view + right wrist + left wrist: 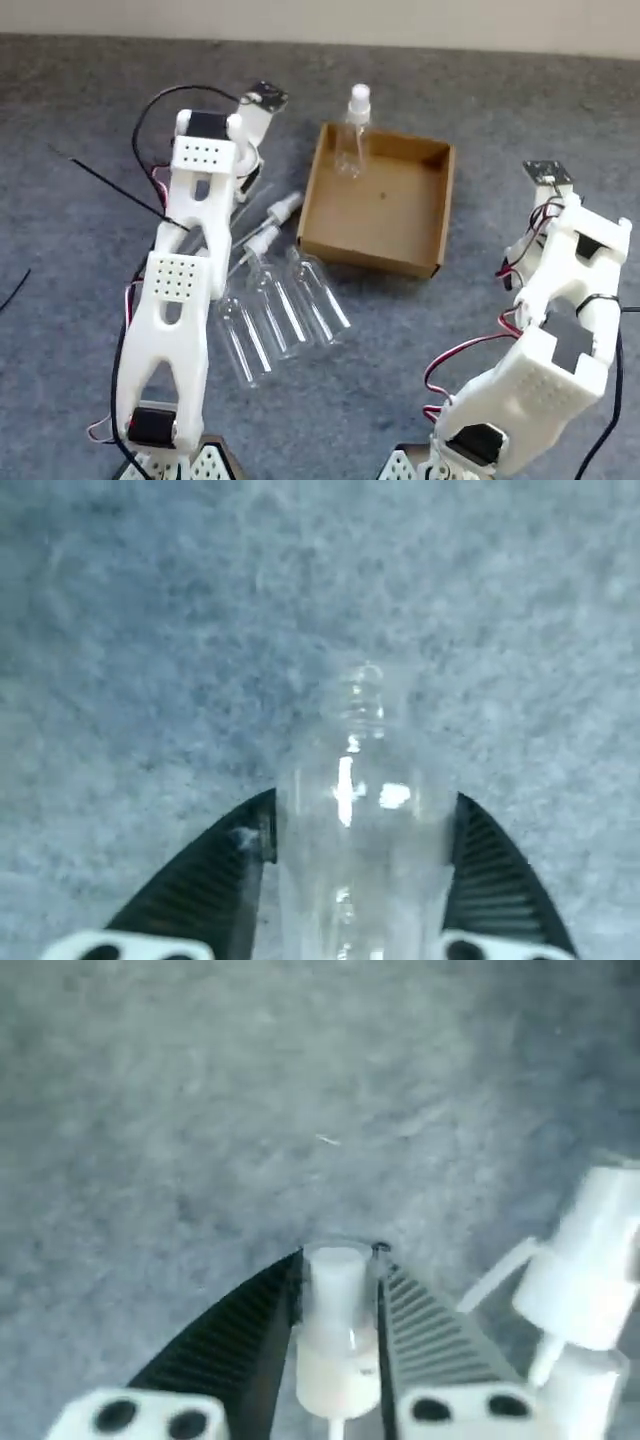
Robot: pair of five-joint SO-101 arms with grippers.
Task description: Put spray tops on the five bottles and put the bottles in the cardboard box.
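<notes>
Your left gripper [338, 1256] pinches a white plastic spray top [335, 1360], cap level with its tips, over grey carpet [200, 1110]. Your right gripper [365, 802] opens around a clear plastic bottle [362, 740], neck reaching beyond its tips.

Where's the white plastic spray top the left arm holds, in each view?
High view: hidden under the left arm, beside two loose white spray tops.
Left wrist view: the white plastic spray top clamped between the black jaws.
Right wrist view: a clear plastic bottle between its jaws instead.
Landmark: those loose tops, also beside the jaws in left wrist view.
</notes>
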